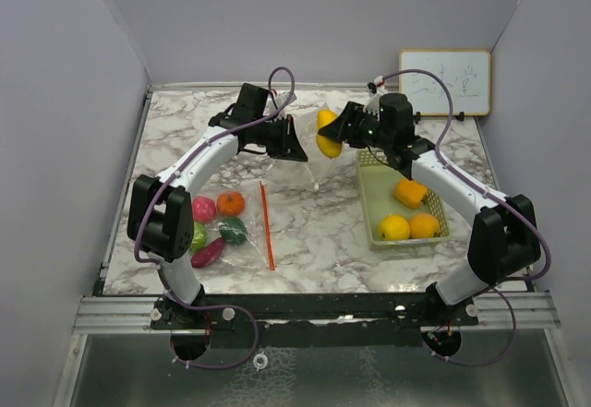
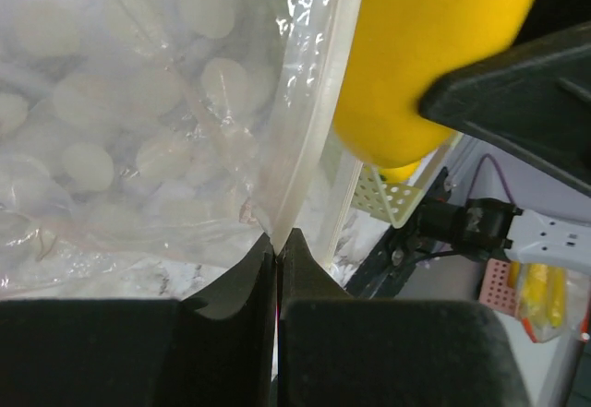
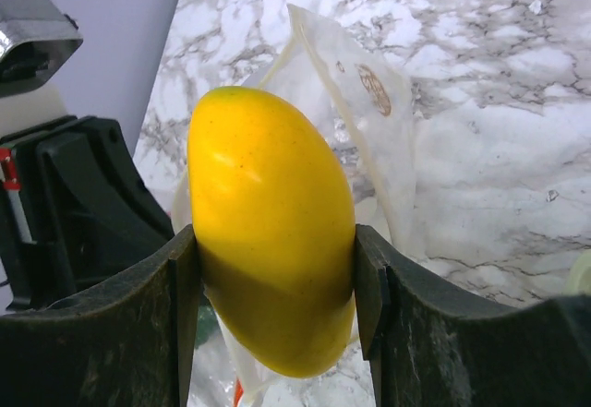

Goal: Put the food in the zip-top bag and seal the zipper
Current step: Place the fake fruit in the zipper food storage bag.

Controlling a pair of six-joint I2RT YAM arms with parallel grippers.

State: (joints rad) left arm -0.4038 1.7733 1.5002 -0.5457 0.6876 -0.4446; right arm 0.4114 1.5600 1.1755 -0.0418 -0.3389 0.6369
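My right gripper (image 1: 338, 131) (image 3: 275, 252) is shut on a yellow food piece (image 1: 327, 136) (image 3: 268, 185) and holds it in the air at the back middle, over the raised mouth of the clear zip-top bag (image 1: 304, 174) (image 3: 374, 102). My left gripper (image 1: 294, 149) (image 2: 277, 237) is shut on the bag's rim (image 2: 309, 121) and holds it up; the yellow piece (image 2: 425, 47) hangs just beside that rim. Another bag's red zipper strip (image 1: 268, 225) lies on the table. Pink (image 1: 203, 209), orange (image 1: 231, 204), dark green (image 1: 233, 232) and red (image 1: 208, 253) pieces lie left of it; whether they are inside the plastic I cannot tell.
A pale green mesh basket (image 1: 369, 206) stands at the right with an orange piece (image 1: 411, 192), a yellow one (image 1: 394, 228) and another orange one (image 1: 424, 226). A whiteboard (image 1: 444, 82) leans at the back right. Walls close in the left, back and right.
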